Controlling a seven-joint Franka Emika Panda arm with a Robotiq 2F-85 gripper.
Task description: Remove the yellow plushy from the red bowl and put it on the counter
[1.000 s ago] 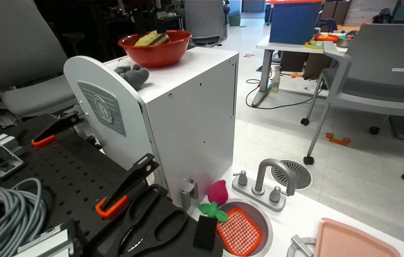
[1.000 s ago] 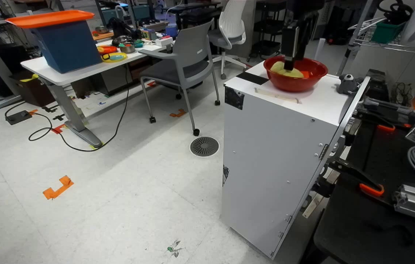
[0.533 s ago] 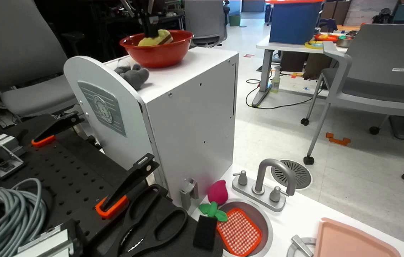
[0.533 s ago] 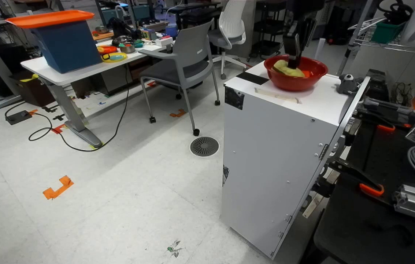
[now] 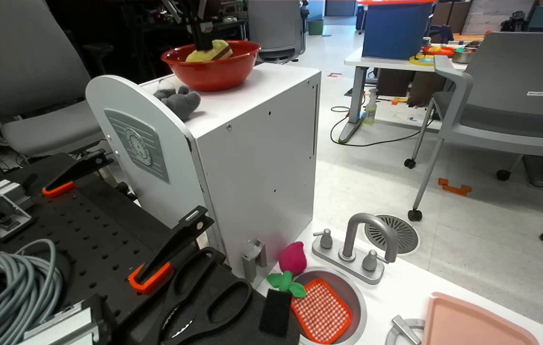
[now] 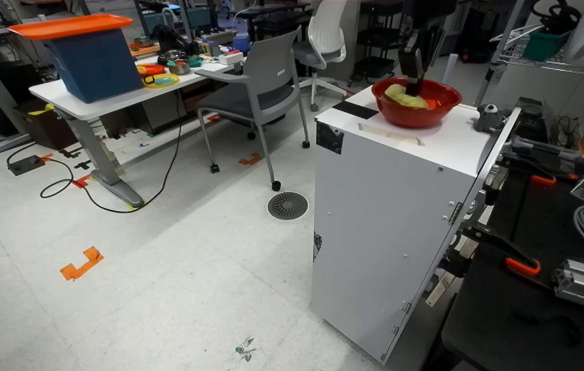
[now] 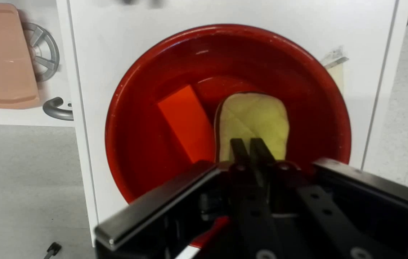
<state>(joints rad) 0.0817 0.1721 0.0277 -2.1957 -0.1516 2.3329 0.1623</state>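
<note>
The red bowl [image 7: 315, 97] sits on top of the white cabinet in both exterior views. In it lies the yellow plushy [image 7: 258, 111], a soft yellow piece with a brown-striped edge, visible in an exterior view above the bowl's rim [image 5: 225, 49]. My gripper [image 7: 246, 141] reaches down into the bowl from above. Its fingers stand close together, with a narrow strip of yellow between them, pinching the plushy's upper side. The plushy's near end is hidden behind the gripper. Low beside the cabinet, in an exterior view, is the pale counter [image 5: 410, 287].
An orange block [image 7: 189, 122] lies in the bowl beside the plushy. A grey plush toy [image 5: 181, 102] sits on the cabinet [image 5: 261, 143] close to the bowl. On the counter are a faucet [image 5: 369, 225], a basin [image 5: 360, 306] with a pink toy [image 5: 293, 258] at its edge, and a salmon-pink tray [image 5: 472, 321].
A second ago the fingers stood apart around the plushy; they have closed together on it. The plushy and bowl shifted very slightly. Over the last half second almost nothing moved.
</note>
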